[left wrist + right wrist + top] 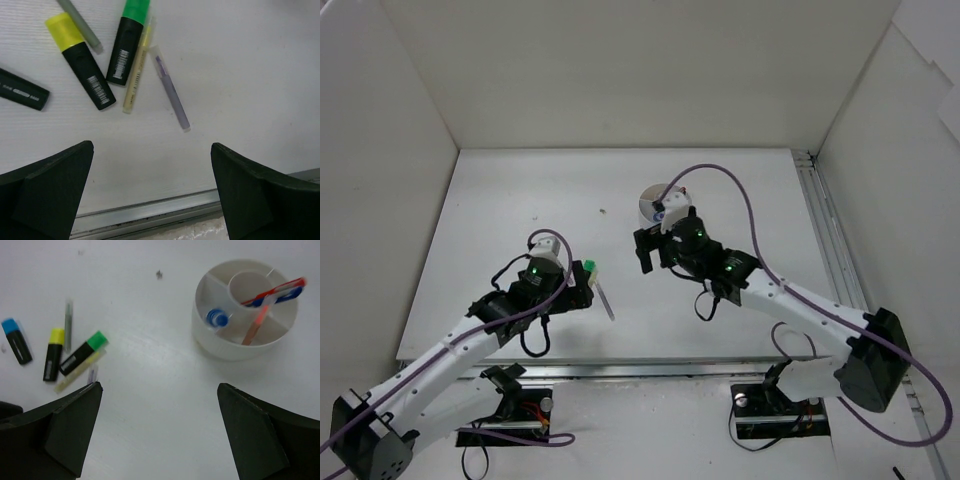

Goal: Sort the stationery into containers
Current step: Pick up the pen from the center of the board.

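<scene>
Six loose pieces lie on the table (260,75) by the left arm: a green-capped highlighter (127,42), a yellow-capped highlighter (80,60), a blue-capped highlighter (15,340), a pale yellow pen (136,70) lying against the green one, a clear purple pen (171,90) just beside that, and a thin grey pen (80,22). The white tub (245,347) stands well apart from them, nearer the right arm. It holds a blue-capped tube (217,318) in one outer compartment, red-and-blue pens (275,291) propped across the centre cup, and an orange stick (255,325) in another outer compartment. The left gripper (151,150) hangs over the near side of the pile, spread wide and empty. The right gripper (160,387) is likewise spread and empty, over bare table between pile and tub. The sort looks partly done, and the step in hand seems to be choosing the next piece. The purple pen lies mostly clear of its neighbours, so the left arm would likely need to descend, straddle the thin barrel crosswise and close low against the table.
</scene>
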Robot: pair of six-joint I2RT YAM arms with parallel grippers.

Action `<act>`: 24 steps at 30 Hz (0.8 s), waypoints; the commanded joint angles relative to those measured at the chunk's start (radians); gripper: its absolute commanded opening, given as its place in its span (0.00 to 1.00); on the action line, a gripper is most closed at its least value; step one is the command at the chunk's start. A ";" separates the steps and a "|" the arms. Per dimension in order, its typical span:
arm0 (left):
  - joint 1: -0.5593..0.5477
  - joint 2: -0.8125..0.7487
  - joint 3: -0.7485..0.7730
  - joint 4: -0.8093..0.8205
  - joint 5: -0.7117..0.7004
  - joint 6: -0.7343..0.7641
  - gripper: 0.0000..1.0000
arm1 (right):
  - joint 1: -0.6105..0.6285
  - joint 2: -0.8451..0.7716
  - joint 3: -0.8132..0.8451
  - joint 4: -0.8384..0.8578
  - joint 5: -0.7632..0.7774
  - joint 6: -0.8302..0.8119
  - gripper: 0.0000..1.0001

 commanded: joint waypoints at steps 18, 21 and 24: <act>0.039 -0.303 -0.003 -0.257 -0.245 -0.124 1.00 | 0.237 0.693 0.452 -0.249 0.078 0.111 0.97; 0.039 -0.326 -0.011 -0.264 -0.246 -0.121 1.00 | 0.237 0.737 0.474 -0.265 0.078 0.113 0.92; 0.039 -0.338 -0.012 -0.260 -0.249 -0.112 1.00 | 0.238 0.762 0.466 -0.267 0.084 0.119 0.79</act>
